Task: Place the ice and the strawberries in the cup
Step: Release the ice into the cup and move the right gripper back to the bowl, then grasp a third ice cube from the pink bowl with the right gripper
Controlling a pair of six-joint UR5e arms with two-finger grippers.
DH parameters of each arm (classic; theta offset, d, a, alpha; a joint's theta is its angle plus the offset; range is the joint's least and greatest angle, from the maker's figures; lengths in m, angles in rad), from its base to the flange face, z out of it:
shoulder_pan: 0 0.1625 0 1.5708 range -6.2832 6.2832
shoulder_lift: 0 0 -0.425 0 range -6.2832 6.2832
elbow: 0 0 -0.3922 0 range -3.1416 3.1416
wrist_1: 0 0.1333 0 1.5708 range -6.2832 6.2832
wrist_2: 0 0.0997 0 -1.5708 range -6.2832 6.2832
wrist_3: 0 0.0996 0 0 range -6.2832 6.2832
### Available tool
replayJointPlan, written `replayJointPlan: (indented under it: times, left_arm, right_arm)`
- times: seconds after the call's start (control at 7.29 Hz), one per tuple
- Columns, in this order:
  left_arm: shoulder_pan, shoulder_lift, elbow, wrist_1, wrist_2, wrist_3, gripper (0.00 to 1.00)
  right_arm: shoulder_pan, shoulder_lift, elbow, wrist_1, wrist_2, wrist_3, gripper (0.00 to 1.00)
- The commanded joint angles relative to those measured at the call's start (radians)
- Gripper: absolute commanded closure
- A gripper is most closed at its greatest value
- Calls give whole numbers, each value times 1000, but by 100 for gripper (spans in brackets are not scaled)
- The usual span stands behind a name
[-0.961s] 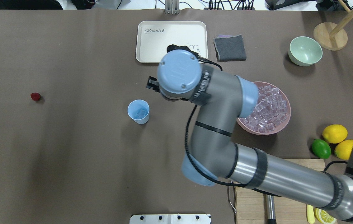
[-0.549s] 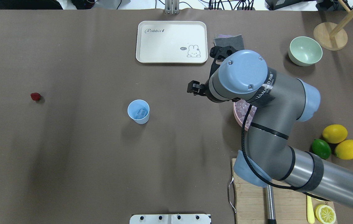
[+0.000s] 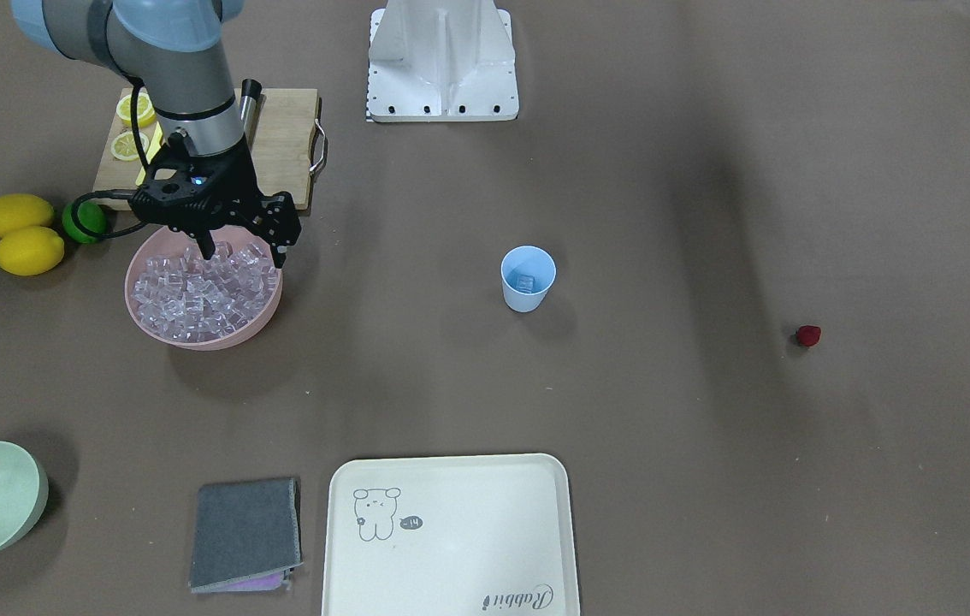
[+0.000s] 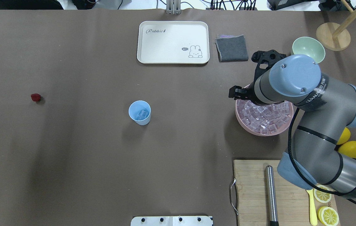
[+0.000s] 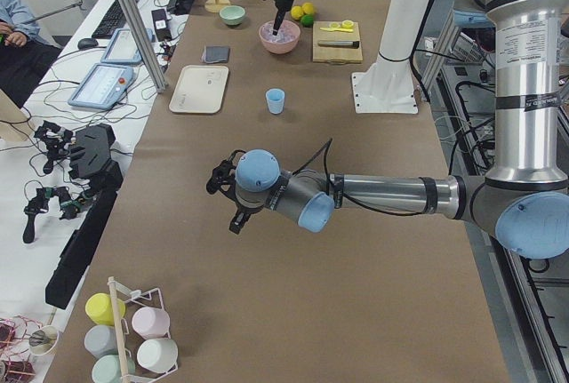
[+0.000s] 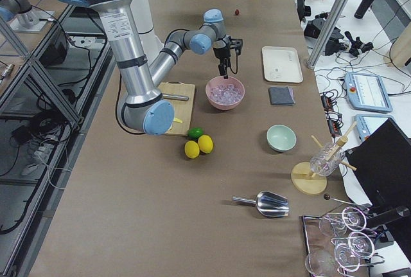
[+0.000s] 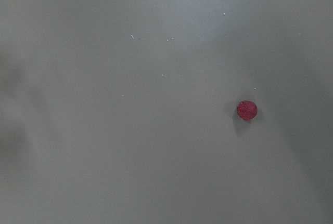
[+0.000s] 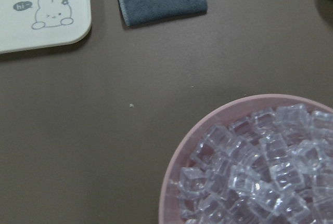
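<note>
The light blue cup (image 4: 139, 112) stands mid-table with an ice cube in it; it also shows in the front view (image 3: 527, 278). The ice (image 4: 264, 116) is piled in a pink bowl (image 4: 261, 133), and shows close up in the right wrist view (image 8: 260, 172). My right gripper (image 3: 243, 251) hangs open and empty just above the ice at the bowl's left side. The strawberry (image 4: 35, 97) lies alone far left, below the left wrist camera (image 7: 247, 110). My left gripper (image 5: 222, 196) hovers open above the table near it.
A cream tray (image 4: 171, 42) and a grey cloth (image 4: 232, 47) lie at the far edge. A pale green bowl (image 4: 306, 47) stands beyond the pink bowl. Lemons (image 3: 19, 214) and a lime (image 3: 83, 221) sit beside a cutting board (image 4: 250, 188) with a knife.
My right arm has swung from beside the cup to the right and now hangs over the pink bowl of ice. The cup and the strawberry have not moved.
</note>
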Motion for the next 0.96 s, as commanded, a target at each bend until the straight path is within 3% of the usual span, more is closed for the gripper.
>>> replayJointPlan:
  times: [0.0,0.41,0.82]
  left_arm:
    - [0,0,0,-3,-1,-1,1]
    - [0,0,-1,-3,-1,-3,1]
    - [0,0,-1,-3,0,-3,1]
  right_arm:
    - [50,-48,-4,0,22,-18,6]
    - [61,-17,-104,1,13,-55,15]
    - [-18,-18,-110,-8,-6,-44,21]
